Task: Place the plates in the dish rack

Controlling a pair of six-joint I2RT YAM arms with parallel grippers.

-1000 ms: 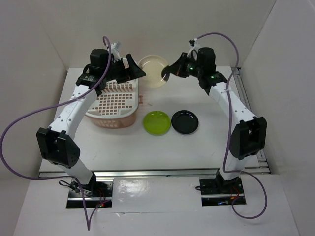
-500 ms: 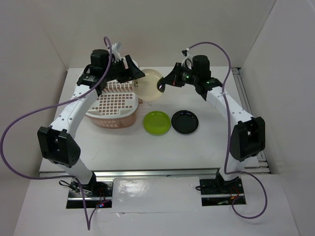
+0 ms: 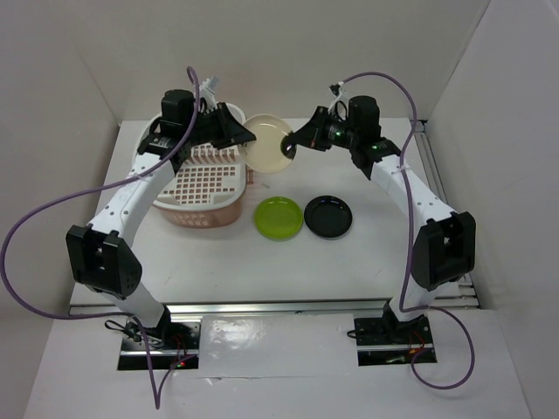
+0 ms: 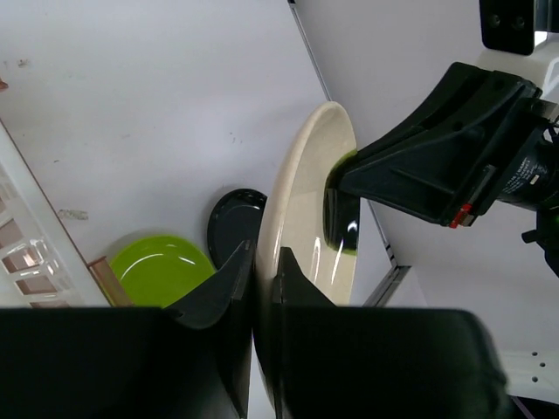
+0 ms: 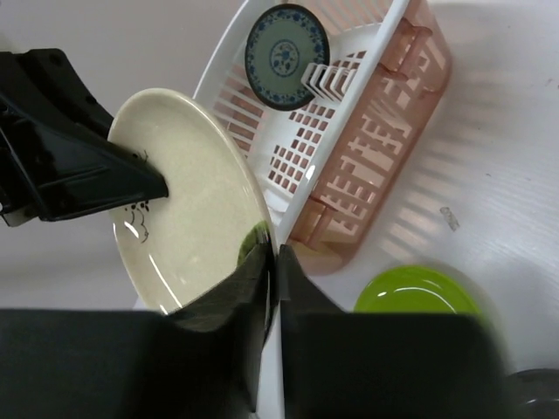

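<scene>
The cream round plate with a dark spot (image 3: 268, 144) hangs tilted in the air over the table's far edge, with the grippers at 2 opposite rims. The left gripper (image 3: 247, 140) is clamped over its left rim, and the right gripper (image 3: 293, 144) is starting to open at its right rim.

The pale pink-and-white slatted plastic dish rack (image 3: 196, 208) lies just left of the plate, beneath the left arm, so that arm is judged nearer. The plate's diameter runs gripper to gripper.

Only the right wrist view shows the dark teal patterned plate (image 5: 286, 45) upright in the tines. The lime green plate (image 3: 278, 217) and glossy black plate (image 3: 327, 216) lie flat right of the rack.
</scene>
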